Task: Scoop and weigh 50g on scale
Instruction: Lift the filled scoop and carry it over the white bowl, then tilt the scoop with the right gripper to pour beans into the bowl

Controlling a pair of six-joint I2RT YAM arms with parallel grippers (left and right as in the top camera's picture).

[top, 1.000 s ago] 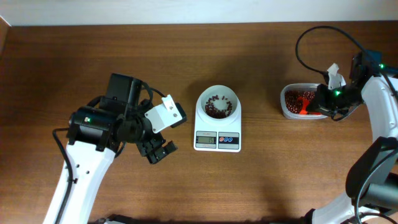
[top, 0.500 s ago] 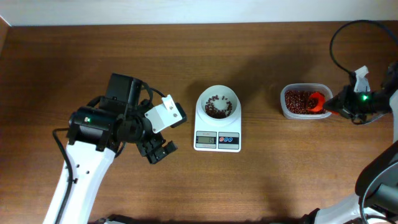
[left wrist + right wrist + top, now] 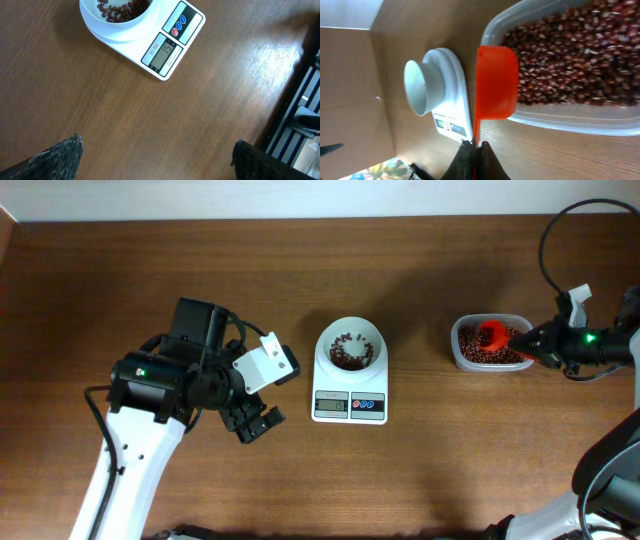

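Observation:
The white scale (image 3: 350, 385) stands mid-table, its round bowl (image 3: 349, 345) holding a small heap of dark red-brown beans (image 3: 347, 354); it also shows in the left wrist view (image 3: 150, 35) and in the right wrist view (image 3: 442, 95). A clear tub (image 3: 488, 343) of beans (image 3: 570, 55) sits to the right. My right gripper (image 3: 540, 340) is shut on the thin handle of an orange scoop (image 3: 494, 334), whose cup (image 3: 497, 82) hangs over the tub. My left gripper (image 3: 252, 421) rests open left of the scale, nothing between its fingers (image 3: 55, 157).
The left arm's body (image 3: 190, 375) lies over the table left of the scale. A black cable (image 3: 560, 225) loops above the right arm at the far right. The table's edge and a dark rack (image 3: 300, 110) show at the right of the left wrist view.
My right gripper drew back to the right from over the tub, then swung the orange scoop a little left and up over the beans. The left arm has not moved.

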